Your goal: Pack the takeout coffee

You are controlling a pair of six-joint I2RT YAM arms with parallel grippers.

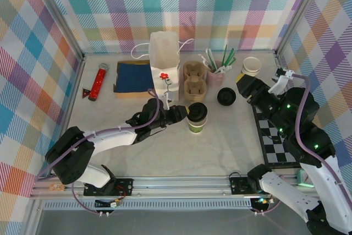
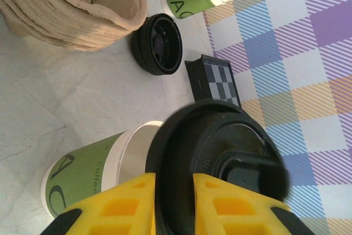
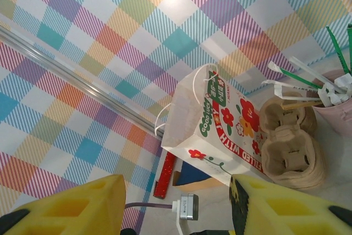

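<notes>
Between left fingers (image 2: 124, 205), black lid.

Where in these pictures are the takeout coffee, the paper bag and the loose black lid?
takeout coffee (image 1: 196, 126): top view, on its green body.
paper bag (image 1: 171, 72): top view, on its white front.
loose black lid (image 1: 226, 97): top view, on its centre.
</notes>
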